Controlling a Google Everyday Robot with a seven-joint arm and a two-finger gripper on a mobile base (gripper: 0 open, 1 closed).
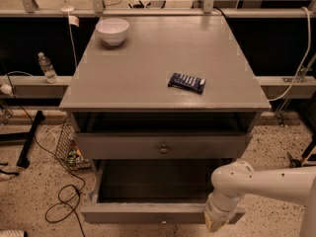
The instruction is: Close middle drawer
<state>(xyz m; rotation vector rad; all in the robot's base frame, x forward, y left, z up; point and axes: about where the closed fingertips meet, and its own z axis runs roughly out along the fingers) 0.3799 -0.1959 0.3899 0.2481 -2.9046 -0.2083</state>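
Note:
The middle drawer [148, 212] is pulled far out of the grey cabinet, and its dark inside shows behind its narrow flat front. Its tiny knob sits at the frame's bottom edge. Above it is the taller-fronted drawer [163, 145] with the larger round knob, slightly out. My white arm [266, 184] reaches in from the right and bends down. My gripper [217, 224] is at the right end of the middle drawer's front, on its outer side, just above the frame's bottom edge.
On the cabinet top [163, 78] stand a white bowl [112, 30] at the back left and a dark blue packet [186, 82] right of centre. Cables [64, 201], a wire basket [69, 147] and a water bottle [47, 68] lie on the left.

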